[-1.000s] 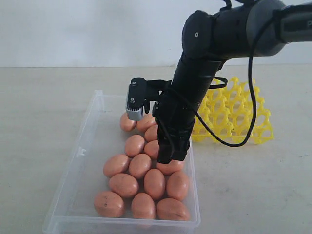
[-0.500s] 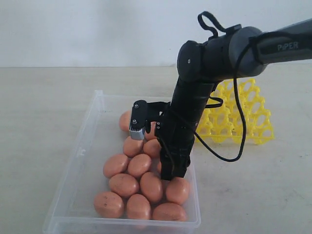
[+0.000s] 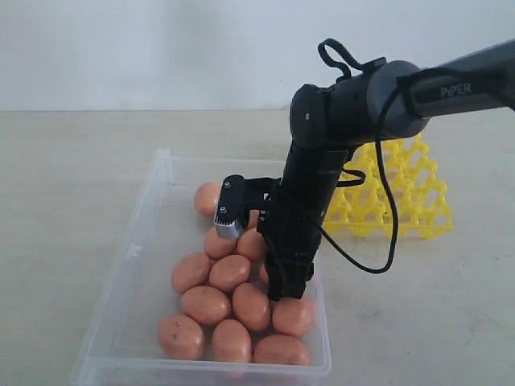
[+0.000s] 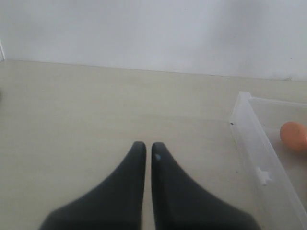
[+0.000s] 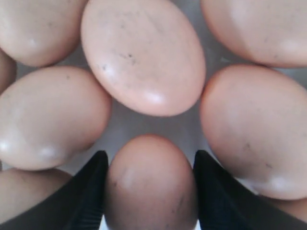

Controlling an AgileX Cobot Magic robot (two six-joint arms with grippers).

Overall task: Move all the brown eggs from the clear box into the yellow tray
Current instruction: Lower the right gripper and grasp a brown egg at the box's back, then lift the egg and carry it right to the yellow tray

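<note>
Several brown eggs lie clustered in the clear box at the front of the table. My right gripper reaches straight down into the cluster near the box's right wall. In the right wrist view its two black fingers press against both sides of one speckled brown egg, which still sits among its neighbours. The yellow tray stands behind the right arm, and no egg shows in it. My left gripper is shut with nothing in it, over bare table beside the box's corner.
A few eggs lie toward the box's far end. Other eggs crowd close around the held one on all sides but the right. The right arm's black cable loops down in front of the yellow tray. A white wall closes off the back.
The right gripper has come down among the eggs toward the box's front right and its fingers have closed in on one egg. A few nearby eggs shifted slightly.
</note>
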